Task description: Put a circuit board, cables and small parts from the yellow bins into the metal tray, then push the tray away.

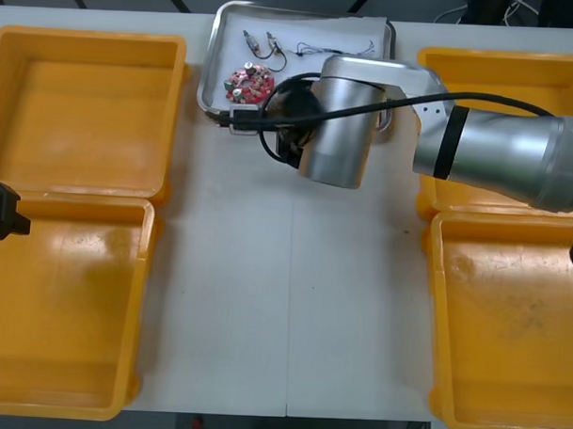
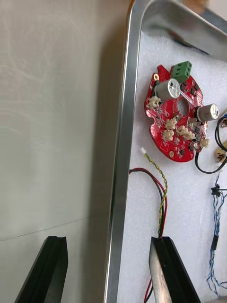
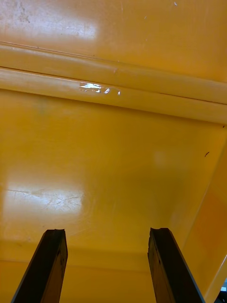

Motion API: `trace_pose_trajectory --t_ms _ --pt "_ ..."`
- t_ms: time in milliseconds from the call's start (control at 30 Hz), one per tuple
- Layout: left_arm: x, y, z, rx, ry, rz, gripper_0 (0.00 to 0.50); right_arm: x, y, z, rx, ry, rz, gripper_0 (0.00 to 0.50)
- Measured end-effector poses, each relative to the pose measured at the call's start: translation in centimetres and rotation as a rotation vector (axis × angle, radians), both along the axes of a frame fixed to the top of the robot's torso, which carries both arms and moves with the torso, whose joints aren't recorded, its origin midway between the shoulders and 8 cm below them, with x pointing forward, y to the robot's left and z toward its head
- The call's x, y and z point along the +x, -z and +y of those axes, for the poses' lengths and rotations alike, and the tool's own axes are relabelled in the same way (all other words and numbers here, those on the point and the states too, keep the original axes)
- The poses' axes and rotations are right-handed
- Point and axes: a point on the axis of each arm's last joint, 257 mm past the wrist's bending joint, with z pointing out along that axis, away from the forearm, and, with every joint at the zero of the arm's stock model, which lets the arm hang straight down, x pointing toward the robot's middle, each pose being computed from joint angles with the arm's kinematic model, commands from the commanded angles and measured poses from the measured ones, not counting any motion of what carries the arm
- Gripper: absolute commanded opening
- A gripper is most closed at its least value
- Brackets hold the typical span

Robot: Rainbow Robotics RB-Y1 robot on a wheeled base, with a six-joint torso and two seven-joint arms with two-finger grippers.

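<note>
The metal tray [image 1: 216, 66], with a shiny rolled rim and a white liner, lies top centre of the front view, its long axis running left to right. At its left end sits the round red circuit board [image 1: 250, 81], studded with silver cylinders and a green block, and a twisted green and yellow cable [image 2: 161, 189] lies beside it. The right gripper [image 2: 109, 272] straddles the rim, jaws spread, one finger over the liner and one over the pale matte table [image 1: 293, 299]. At mid-left the left gripper [image 3: 106, 270] hangs, jaws spread, over a glossy yellow bin [image 3: 113, 156]
</note>
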Motion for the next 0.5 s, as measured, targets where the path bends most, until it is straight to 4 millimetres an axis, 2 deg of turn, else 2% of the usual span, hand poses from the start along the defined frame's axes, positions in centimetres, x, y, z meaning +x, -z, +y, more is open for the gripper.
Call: trace_pose_trajectory --t_ms 233,500 --pt "0.0 0.0 0.0 0.0 0.0 0.0 0.5 -4.0 -1.8 -0.6 0.043 0.101 0.168 0.5" --pt "0.0 0.0 0.0 0.0 0.0 0.0 0.5 -7.1 -3.5 -4.5 0.083 0.235 0.348 0.5"
